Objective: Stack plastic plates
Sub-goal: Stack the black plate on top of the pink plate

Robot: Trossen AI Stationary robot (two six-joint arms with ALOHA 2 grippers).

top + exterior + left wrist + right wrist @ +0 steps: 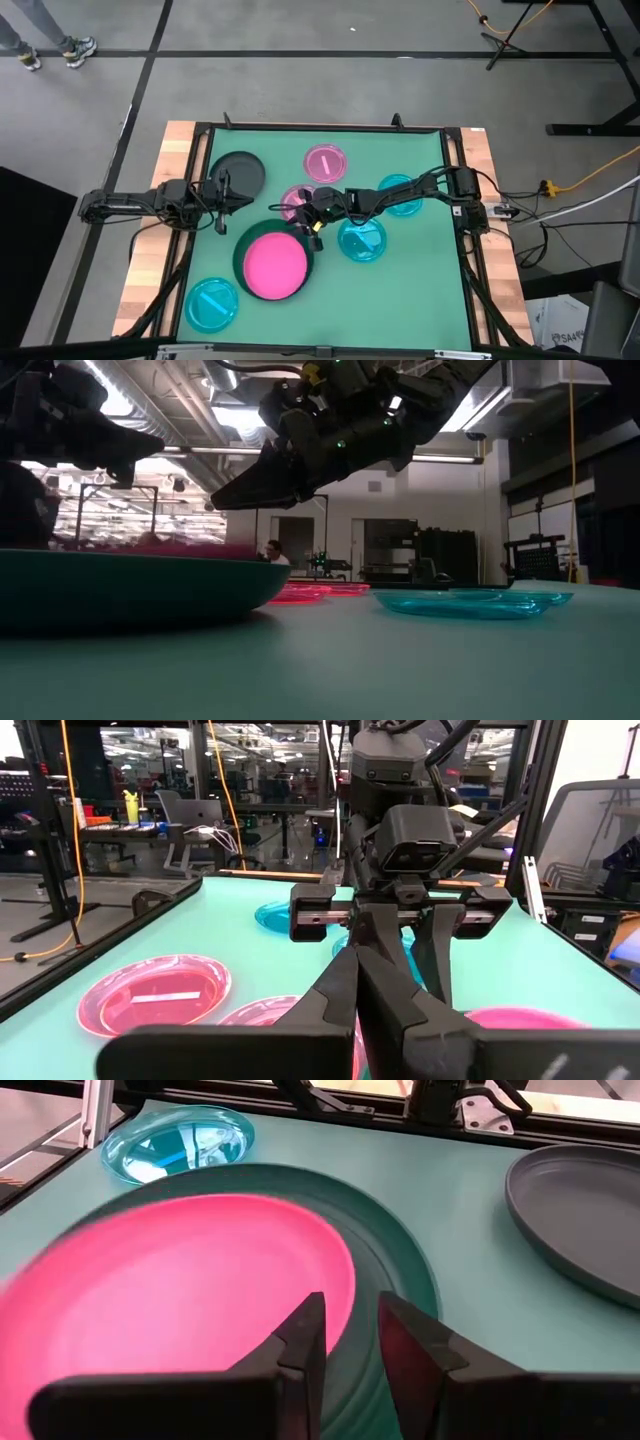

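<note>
A medium pink plate [273, 266] lies inside the large dark green plate [240, 250] near the table's near edge; both also show in the right wrist view [180, 1280] [400, 1280]. My right gripper [312, 222] [350, 1335] hovers just above their far-right rim, fingers slightly open with nothing between them; in the low view it hangs clear [225, 500]. My left gripper [228, 200] [358, 965] waits shut at the left, beside the medium dark plate [240, 172]. Small pink plates [325, 162] [295, 200] and cyan plates [400, 195] [362, 240] [212, 305] lie flat on the mat.
The green mat [420, 290] has bare room at its near right. Wooden table edges and a dark frame [455, 140] border it. Cables run off the table's right side. A person's feet [75, 48] stand far off on the floor.
</note>
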